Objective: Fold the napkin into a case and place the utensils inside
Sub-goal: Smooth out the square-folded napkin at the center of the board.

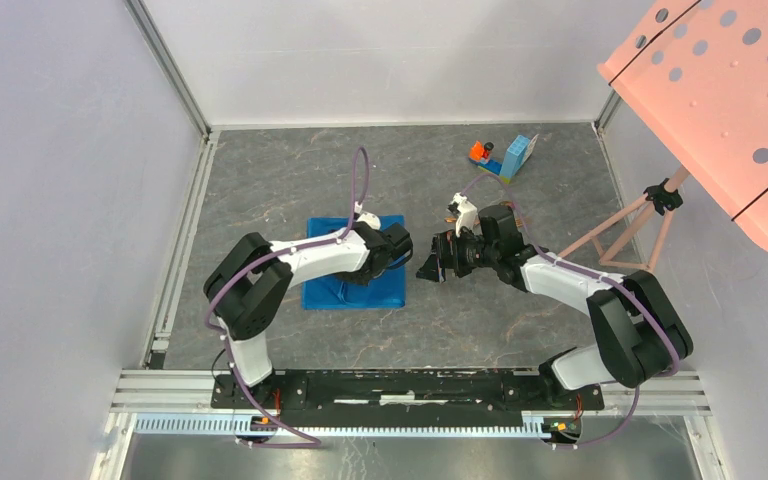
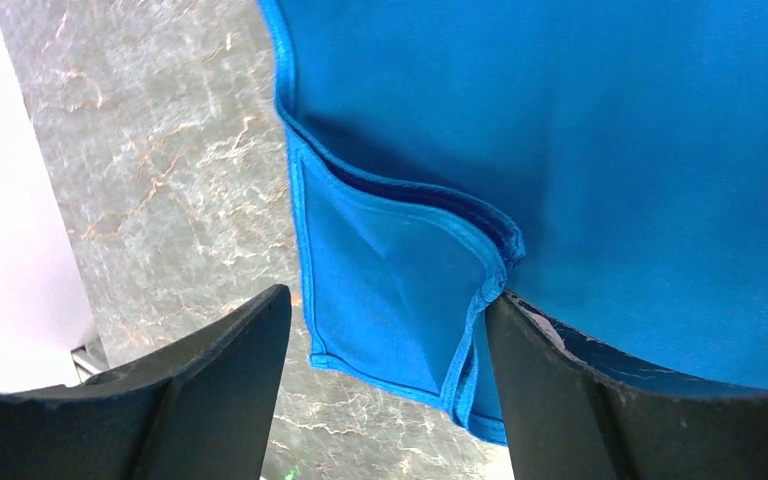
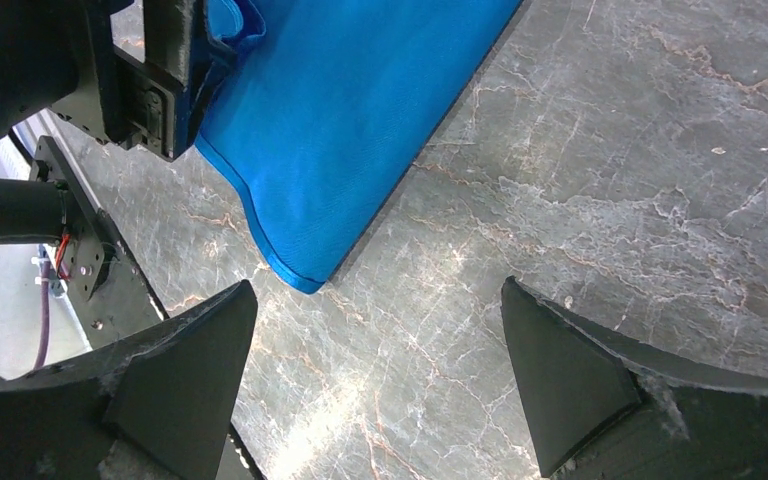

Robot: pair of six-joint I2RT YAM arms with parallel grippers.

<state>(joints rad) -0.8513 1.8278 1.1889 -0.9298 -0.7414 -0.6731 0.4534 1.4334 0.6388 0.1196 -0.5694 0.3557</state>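
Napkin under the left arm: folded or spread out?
Folded, at least partly: the napkin shows a hemmed flap lying over another layer.

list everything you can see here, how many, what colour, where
napkin: one, bright blue, partly folded, mid-table under the left arm
toy block piece: one cluster, light blue with orange, far right part of the table
perforated panel: one, pink, on a stand at the right edge
table: one, grey marbled
cables: purple, one along each arm
left gripper: black, open, jaws either side of a folded napkin corner
right gripper: black, open, over bare table beside the napkin's edge
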